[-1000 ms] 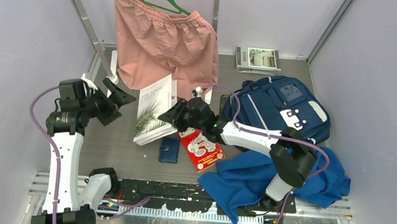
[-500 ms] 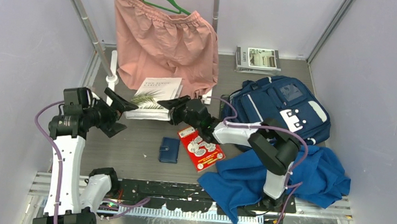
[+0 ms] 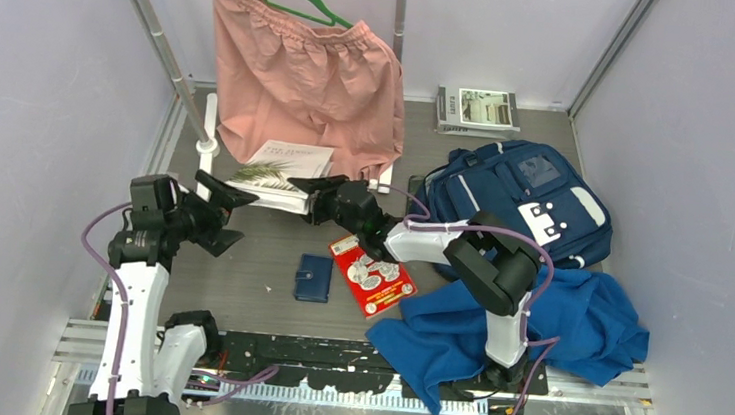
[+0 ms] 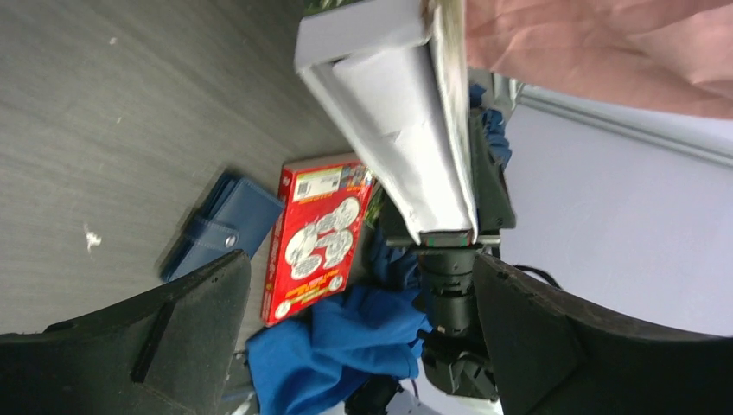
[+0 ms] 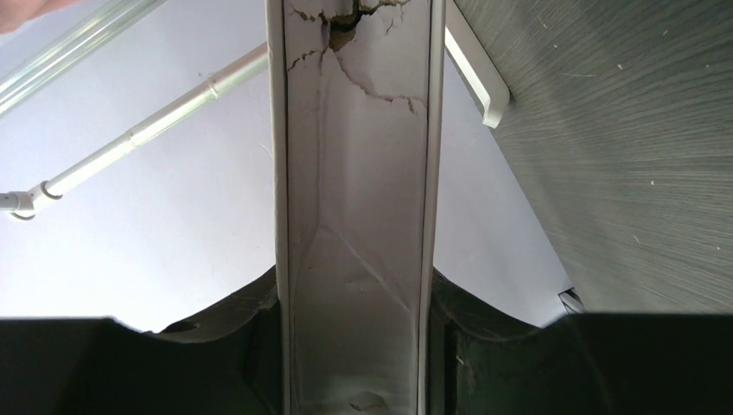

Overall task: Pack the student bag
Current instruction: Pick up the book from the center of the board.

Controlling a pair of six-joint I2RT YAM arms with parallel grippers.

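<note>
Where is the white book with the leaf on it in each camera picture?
Top external: the white book is left of centre, just below the pink shorts, with its right end in the right gripper.
Left wrist: the book is at the upper middle, slanting down.
Right wrist: the book runs straight up the middle, its white edge facing us.
Shared landmark: the grey table.

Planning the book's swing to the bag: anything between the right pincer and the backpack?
Nothing loose visible. Only that arm's own forearm spans the gap between right pincer and student bag; the red packet lies nearer, off that line.
</note>
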